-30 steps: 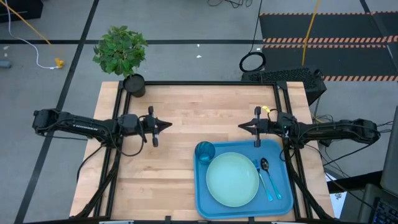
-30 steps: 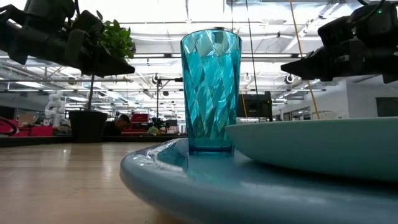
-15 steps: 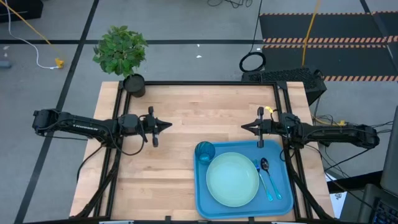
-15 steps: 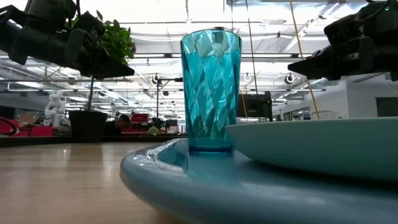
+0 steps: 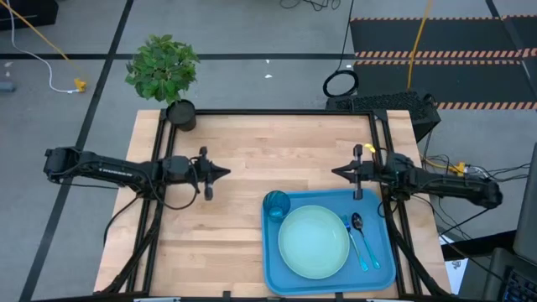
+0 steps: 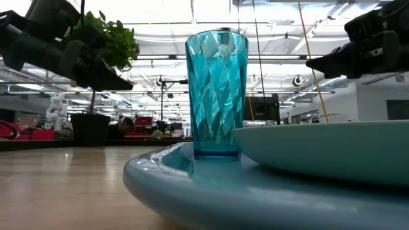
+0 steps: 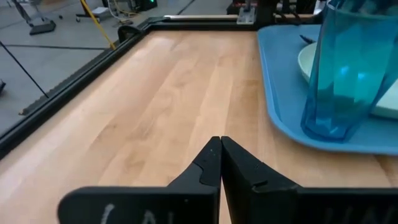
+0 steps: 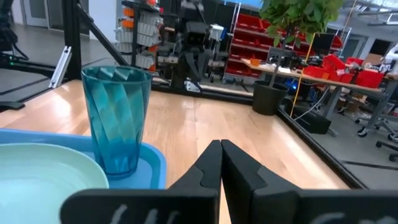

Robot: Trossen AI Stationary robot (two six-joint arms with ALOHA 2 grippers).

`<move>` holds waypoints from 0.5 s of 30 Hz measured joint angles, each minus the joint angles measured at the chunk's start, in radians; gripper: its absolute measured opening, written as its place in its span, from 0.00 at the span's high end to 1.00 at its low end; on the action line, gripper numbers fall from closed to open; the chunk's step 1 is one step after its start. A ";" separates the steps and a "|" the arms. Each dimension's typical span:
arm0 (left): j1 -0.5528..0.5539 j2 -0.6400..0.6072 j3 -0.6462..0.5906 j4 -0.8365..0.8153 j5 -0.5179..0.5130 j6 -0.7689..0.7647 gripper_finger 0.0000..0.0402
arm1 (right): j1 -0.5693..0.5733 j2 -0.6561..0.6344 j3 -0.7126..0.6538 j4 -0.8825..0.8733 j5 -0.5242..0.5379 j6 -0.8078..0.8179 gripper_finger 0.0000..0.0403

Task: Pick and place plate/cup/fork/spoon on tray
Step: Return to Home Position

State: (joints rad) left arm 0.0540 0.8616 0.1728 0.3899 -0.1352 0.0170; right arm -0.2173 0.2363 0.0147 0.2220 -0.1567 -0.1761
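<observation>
The blue tray (image 5: 283, 273) lies at the table's near right. On it rest the mint-green plate (image 5: 313, 242), the teal cup (image 5: 277, 204) standing upright at the tray's far left corner, the spoon (image 5: 358, 228) and the fork (image 5: 351, 234) side by side right of the plate. The cup also shows in the low view (image 6: 216, 92), the left wrist view (image 7: 344, 68) and the right wrist view (image 8: 117, 118). My left gripper (image 5: 225, 172) is shut and empty above the table's left half. My right gripper (image 5: 336, 172) is shut and empty above the tray's far edge.
A potted plant (image 5: 165, 71) stands at the table's far left corner. A black frame (image 5: 277, 112) runs along the table's edges. Bare wood (image 5: 268, 155) lies between the two grippers.
My right gripper has drawn back toward the table's right edge, staying shut. My left gripper has shifted only slightly. The tableware on the tray has kept still.
</observation>
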 joint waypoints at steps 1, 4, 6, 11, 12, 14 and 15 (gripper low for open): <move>0.000 0.000 -0.014 0.016 0.000 0.000 0.98 | 0.000 -0.013 0.000 -0.006 0.000 0.000 1.00; 0.000 0.000 -0.073 0.106 0.000 0.001 0.99 | 0.000 -0.049 0.000 -0.038 0.000 0.000 1.00; 0.000 0.000 -0.109 0.164 0.000 0.004 0.99 | 0.000 -0.073 0.000 -0.049 0.000 0.000 1.00; 0.000 0.000 -0.164 0.271 -0.017 0.006 0.99 | 0.001 -0.139 0.000 -0.102 0.003 0.021 1.00; 0.000 -0.002 -0.163 0.272 -0.017 0.007 0.99 | 0.001 -0.150 -0.001 -0.120 0.014 0.029 1.00; 0.000 -0.012 -0.163 0.273 -0.016 0.008 0.99 | 0.004 -0.168 -0.001 -0.161 0.059 0.034 1.00; 0.000 -0.017 -0.163 0.274 -0.017 0.008 0.99 | 0.007 -0.176 -0.001 -0.173 0.078 0.034 1.00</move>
State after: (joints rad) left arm 0.0540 0.8443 0.0093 0.6643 -0.1520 0.0254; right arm -0.2100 0.0605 0.0139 0.0489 -0.0785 -0.1421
